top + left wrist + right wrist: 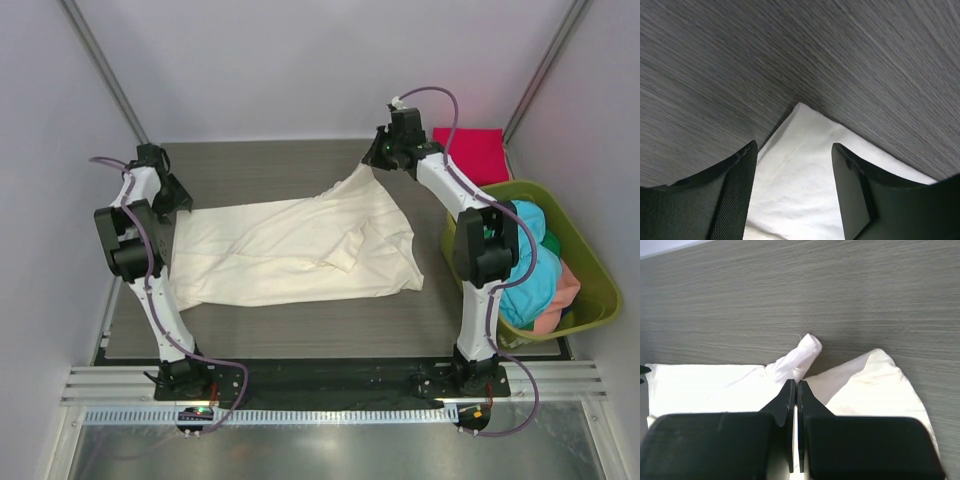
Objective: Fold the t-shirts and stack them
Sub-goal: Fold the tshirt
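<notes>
A cream-white t-shirt (300, 250) lies spread across the dark wood-grain table, rumpled on its right half. My left gripper (178, 210) is at the shirt's left edge. In the left wrist view it (794, 150) is open, and a hemmed corner of the shirt (805, 170) lies between its fingers (735, 190). My right gripper (372, 160) is shut on a pinch of the cream shirt and holds that corner up at the back right, so the fabric stretches down to the table. In the right wrist view a tuft of the cloth (802, 352) pokes out past its tips (796, 385).
A folded magenta-red t-shirt (470, 155) lies at the back right corner. The olive-green basket (600, 290) at the right edge holds turquoise (525, 260), green (548, 240) and salmon-pink (560, 295) shirts. Grey walls enclose the table.
</notes>
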Available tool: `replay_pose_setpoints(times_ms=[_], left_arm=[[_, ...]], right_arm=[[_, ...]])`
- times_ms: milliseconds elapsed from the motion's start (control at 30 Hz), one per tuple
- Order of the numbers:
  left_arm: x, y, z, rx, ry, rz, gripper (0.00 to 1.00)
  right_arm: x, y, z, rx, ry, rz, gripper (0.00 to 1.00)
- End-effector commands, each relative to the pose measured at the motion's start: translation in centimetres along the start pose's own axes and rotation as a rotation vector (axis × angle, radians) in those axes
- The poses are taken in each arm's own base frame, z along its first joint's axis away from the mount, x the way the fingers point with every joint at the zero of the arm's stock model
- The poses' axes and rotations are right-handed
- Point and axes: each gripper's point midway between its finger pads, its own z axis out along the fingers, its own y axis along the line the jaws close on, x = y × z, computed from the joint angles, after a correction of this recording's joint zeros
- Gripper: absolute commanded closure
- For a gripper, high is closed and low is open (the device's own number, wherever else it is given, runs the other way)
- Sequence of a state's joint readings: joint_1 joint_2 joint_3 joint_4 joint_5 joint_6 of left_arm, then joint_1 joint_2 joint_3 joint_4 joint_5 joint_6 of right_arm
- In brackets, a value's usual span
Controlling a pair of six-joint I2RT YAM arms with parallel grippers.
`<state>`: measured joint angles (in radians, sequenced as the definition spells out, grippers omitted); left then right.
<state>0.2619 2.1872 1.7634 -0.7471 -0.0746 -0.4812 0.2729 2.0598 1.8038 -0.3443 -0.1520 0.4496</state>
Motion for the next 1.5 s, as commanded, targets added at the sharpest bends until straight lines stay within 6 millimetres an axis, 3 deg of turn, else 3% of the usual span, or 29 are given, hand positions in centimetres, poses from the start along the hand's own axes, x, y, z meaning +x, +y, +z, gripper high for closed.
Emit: replay_pose_setpoints(times_ms=[0, 133, 433, 533, 700, 800, 867, 1000, 1100, 1133, 1200, 1233, 1400, 1467], left_arm=[[-1.3, -0.9, 0.3, 0.031, -0.040, 0.009, 0.38], [-0.5, -0.2, 1.2, -0.014, -0.038, 0.022, 0.44], [-0.5, -1.2, 3.4, 0.006, -0.019, 0.051, 0.51], [-0.4, -1.6, 3.9, 0.020, -0.008, 0.065, 0.59], [0.1, -2.7, 3.5, 0.068, 0.009, 0.082, 0.83], [-0.3, -3.2, 2.3, 0.094, -0.011, 0.086, 1.00], [-0.5, -3.3, 1.6, 0.099, -0.024, 0.086, 1.00], [-2.3, -3.7, -1.7, 0.117, -0.090, 0.056, 1.00], [-3.9, -4.7, -3.7, 0.156, -0.135, 0.022, 1.00], [-4.0, -5.2, -4.3, 0.184, -0.127, 0.017, 1.00], [-5.4, -6.3, -5.8, 0.218, -0.155, 0.009, 1.00], [-5.8, -6.4, -6.1, 0.225, -0.161, 0.004, 1.00], [-7.2, -6.8, -8.8, 0.268, -0.197, -0.024, 1.00], [-8.0, -7.1, -10.6, 0.300, -0.235, -0.037, 1.00]], right_arm=[[-1.3, 1.6, -1.0, -0.057, -0.034, 0.005, 0.99], [-1.4, 1.4, -0.9, -0.047, -0.041, 0.004, 0.99], [-0.9, 1.0, -0.7, -0.042, -0.028, 0.002, 0.99], [-0.9, 1.0, -0.7, -0.044, -0.027, 0.002, 0.99], [-0.7, 0.9, -0.3, -0.043, -0.023, 0.000, 0.99], [-0.4, 0.5, 0.0, -0.035, -0.017, 0.003, 0.99], [0.1, 0.5, 0.5, -0.039, -0.002, 0.006, 0.99], [-0.1, 0.5, 1.0, -0.042, -0.003, 0.016, 0.99], [-2.4, 1.6, 1.2, -0.065, -0.034, 0.003, 0.99], [-4.6, 2.4, 0.4, -0.075, -0.073, -0.009, 0.99], [-5.1, 1.9, 1.1, -0.056, -0.057, -0.011, 0.99], [-7.5, 2.5, 0.2, -0.068, -0.107, -0.021, 0.99], [-10.0, 1.6, -0.6, -0.049, -0.151, -0.041, 0.99], [-9.8, 1.9, -0.7, -0.065, -0.144, -0.054, 0.99]])
